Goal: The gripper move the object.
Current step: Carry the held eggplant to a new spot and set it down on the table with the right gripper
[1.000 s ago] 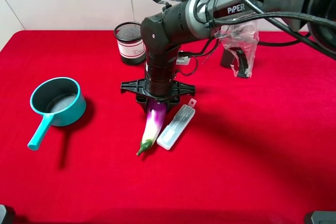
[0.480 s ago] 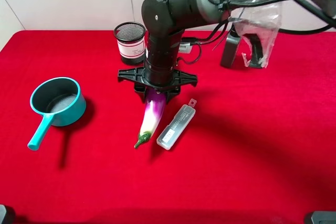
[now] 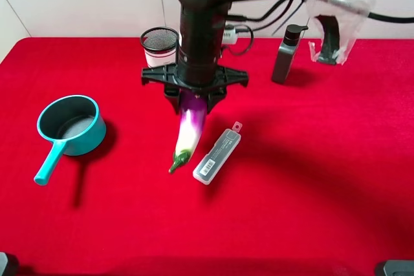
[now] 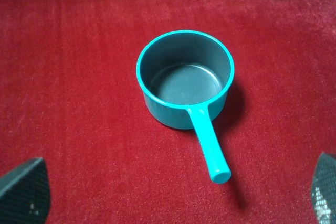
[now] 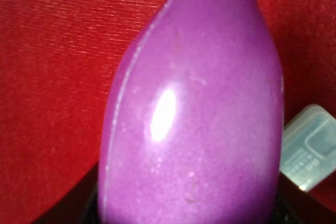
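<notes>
The purple toy eggplant (image 3: 189, 132) hangs stem-down from my right gripper (image 3: 193, 100), which is shut on its thick purple end. It is lifted off the red cloth, with the green stem low over it. In the right wrist view the eggplant (image 5: 194, 108) fills the frame. The black arm reaches in from the upper right, pointing straight down. My left gripper's fingertips (image 4: 23, 187) show only at the frame corners of the left wrist view, spread wide and empty, above the teal saucepan (image 4: 185, 80).
A translucent white plastic case (image 3: 217, 156) lies just right of the eggplant and also shows in the right wrist view (image 5: 310, 148). The teal saucepan (image 3: 70, 127) sits at the left. A mesh-topped jar (image 3: 160, 52) and a dark bottle (image 3: 285, 61) stand behind.
My right gripper has risen with the eggplant, lifting it off the cloth. The arm has swung upward and the plastic bag on it moved right.
</notes>
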`<action>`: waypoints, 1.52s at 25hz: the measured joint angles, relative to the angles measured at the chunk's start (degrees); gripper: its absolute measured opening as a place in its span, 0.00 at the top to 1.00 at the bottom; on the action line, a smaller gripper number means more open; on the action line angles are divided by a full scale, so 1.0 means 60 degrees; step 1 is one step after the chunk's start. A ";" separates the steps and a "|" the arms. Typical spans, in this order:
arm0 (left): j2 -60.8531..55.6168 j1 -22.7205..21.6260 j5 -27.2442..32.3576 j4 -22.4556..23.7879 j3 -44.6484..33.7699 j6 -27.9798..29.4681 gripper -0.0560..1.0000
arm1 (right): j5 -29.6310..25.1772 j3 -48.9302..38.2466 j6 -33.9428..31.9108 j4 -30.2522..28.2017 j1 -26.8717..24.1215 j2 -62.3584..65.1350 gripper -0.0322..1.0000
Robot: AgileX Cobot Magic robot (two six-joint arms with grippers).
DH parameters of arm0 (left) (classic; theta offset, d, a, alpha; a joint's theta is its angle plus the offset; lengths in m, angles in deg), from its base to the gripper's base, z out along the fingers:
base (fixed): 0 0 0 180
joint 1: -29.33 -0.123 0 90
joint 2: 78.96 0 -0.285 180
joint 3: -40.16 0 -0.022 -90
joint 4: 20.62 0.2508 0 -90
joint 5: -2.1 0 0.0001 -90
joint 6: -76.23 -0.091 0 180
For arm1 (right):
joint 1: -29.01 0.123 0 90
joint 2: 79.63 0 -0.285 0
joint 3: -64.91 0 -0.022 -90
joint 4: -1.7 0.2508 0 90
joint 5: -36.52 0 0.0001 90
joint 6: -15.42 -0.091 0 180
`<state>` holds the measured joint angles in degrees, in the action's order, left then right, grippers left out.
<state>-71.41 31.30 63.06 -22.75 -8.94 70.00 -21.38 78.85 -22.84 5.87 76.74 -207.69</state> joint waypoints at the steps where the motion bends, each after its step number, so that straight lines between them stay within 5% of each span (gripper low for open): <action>1: 0.0000 0.0000 0.0000 0.0000 0.0000 0.0000 0.02 | -0.0210 0.0198 0.0010 -0.0062 0.0000 0.0018 0.60; 10: 0.0000 0.0000 0.0000 0.0000 0.0000 0.0000 0.02 | -0.1836 0.1896 0.0726 -0.0228 -0.0289 0.0071 0.60; 38: 0.0000 0.0000 0.0000 0.0000 0.0000 0.0000 0.02 | -0.1956 0.2230 0.2732 -0.0232 -0.3595 0.1063 0.60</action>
<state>-71.41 31.30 63.06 -22.75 -8.94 70.00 -33.11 92.23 -6.45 4.47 55.17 -201.31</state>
